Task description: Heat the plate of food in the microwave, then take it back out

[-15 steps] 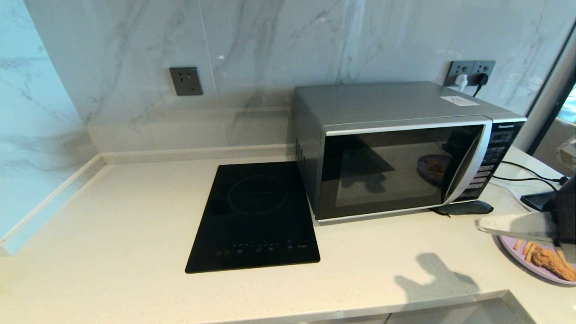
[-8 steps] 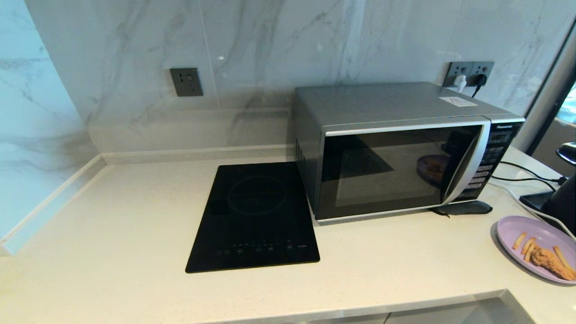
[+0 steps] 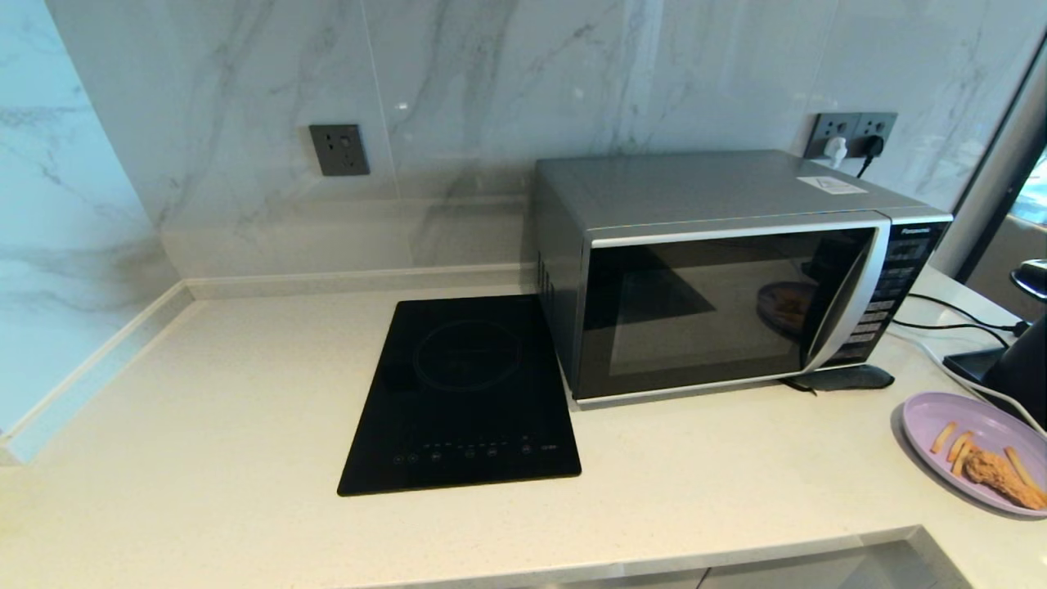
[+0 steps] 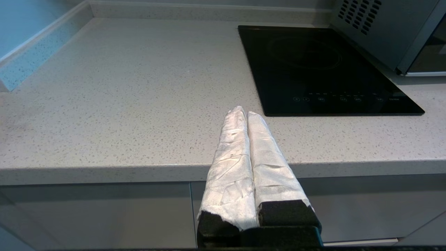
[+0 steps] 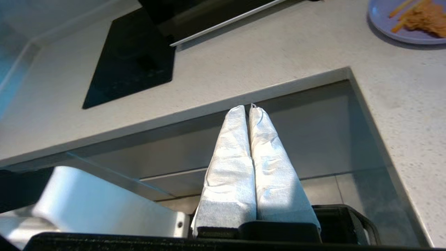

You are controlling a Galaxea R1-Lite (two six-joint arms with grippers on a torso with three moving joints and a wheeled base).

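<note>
The lilac plate of food (image 3: 973, 450) rests on the counter at the far right, holding fries and a breaded chicken piece; it also shows as the plate (image 5: 404, 21) in the right wrist view. The silver microwave (image 3: 720, 270) stands behind it with its door closed. My right gripper (image 5: 245, 108) is shut with nothing in it, held above the notch at the counter's front edge, away from the plate. My left gripper (image 4: 243, 112) is shut and empty, held above the counter's front edge left of the hob. Neither gripper shows in the head view.
A flat black induction hob (image 3: 462, 393) lies left of the microwave. A black mount and cables (image 3: 973, 360) sit right of the microwave, beside the plate. A small dark object (image 3: 842, 378) lies under the microwave's panel. The counter has a notch (image 5: 348, 73) at its front right.
The right gripper, which hovered over the plate a second ago, has pulled back out of the head view. The plate stays on the counter.
</note>
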